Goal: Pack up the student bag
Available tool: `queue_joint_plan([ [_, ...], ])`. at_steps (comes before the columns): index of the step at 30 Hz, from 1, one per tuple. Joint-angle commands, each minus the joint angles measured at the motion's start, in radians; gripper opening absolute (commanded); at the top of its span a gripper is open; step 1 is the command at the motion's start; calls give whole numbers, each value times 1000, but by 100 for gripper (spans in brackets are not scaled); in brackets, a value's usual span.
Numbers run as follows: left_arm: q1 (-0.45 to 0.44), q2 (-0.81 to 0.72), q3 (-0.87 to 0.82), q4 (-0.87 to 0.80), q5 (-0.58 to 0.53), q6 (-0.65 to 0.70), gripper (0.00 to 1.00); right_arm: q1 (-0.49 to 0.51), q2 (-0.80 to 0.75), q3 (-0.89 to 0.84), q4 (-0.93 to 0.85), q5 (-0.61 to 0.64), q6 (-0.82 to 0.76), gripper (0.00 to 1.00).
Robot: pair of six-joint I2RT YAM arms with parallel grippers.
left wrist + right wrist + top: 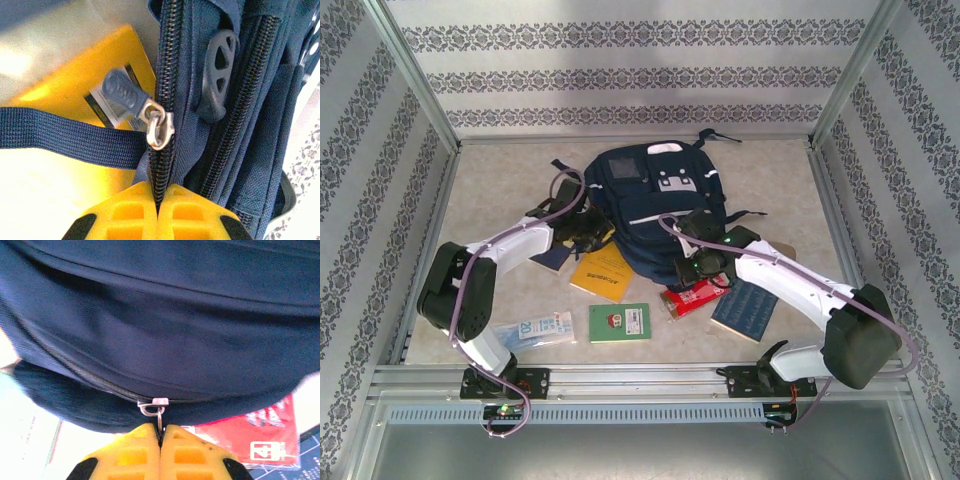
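Top external gives you the student bag point(650, 200) lying flat in the middle of the table point(490, 190). The books are all outside it along its near edge: a navy book, a yellow book point(603, 272), a green book point(620, 322), a red book point(692, 300) and a blue notebook point(745, 308). Your left gripper point(586, 232) is at the bag's left flank and your right gripper point(705, 268) at its near right corner. From up here you cannot tell how the jaws stand. Nothing is packed, so I judge you are at the opening step.

Left wrist: the yellow pads point(125, 215) are pressed together with no gap. They hold nothing; the bag's zip track point(167, 60) runs down behind them. Just above sits a metal slider point(160, 127), and its dark rubber tab point(122, 91) hangs free, not gripped. A navy strap point(65, 135) crosses to the left over the yellow book.

Right wrist: here too the pads meet. The zip pull point(160, 415) of a second slider point(155, 402) drops straight into the seam between them, so this gripper has the pull. The red book lies just beyond the bag's edge.

Next, you likely want the left gripper to open and take its zip pull while the right draws its slider along the track. Pull in line with the teeth, not away from the bag. Otherwise the pull may slip out, or the whole bag may slide over the books.
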Motion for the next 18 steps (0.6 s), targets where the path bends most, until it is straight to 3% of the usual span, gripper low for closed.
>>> queue_joint_plan([
  [1,64,-13,75,-61,-60,66,0,-46,-2,26,-88,55,-14,0],
  [4,86,32,169,-105,-40,128,0,-80,12,39,-56,46,1,0],
  [7,113,116,313,-189,17,165,1,-76,29,66,67,-140,57,0],
  [9,129,138,384,-273,38,162,32,-65,53,91,177,-262,152,0],
  [11,135,112,405,-368,-4,156,48,-49,88,129,258,-326,237,0],
  [13,136,75,395,-446,-32,135,53,-26,123,166,324,-358,309,0],
  [18,136,-27,279,-524,23,63,56,39,217,265,405,-386,404,0],
])
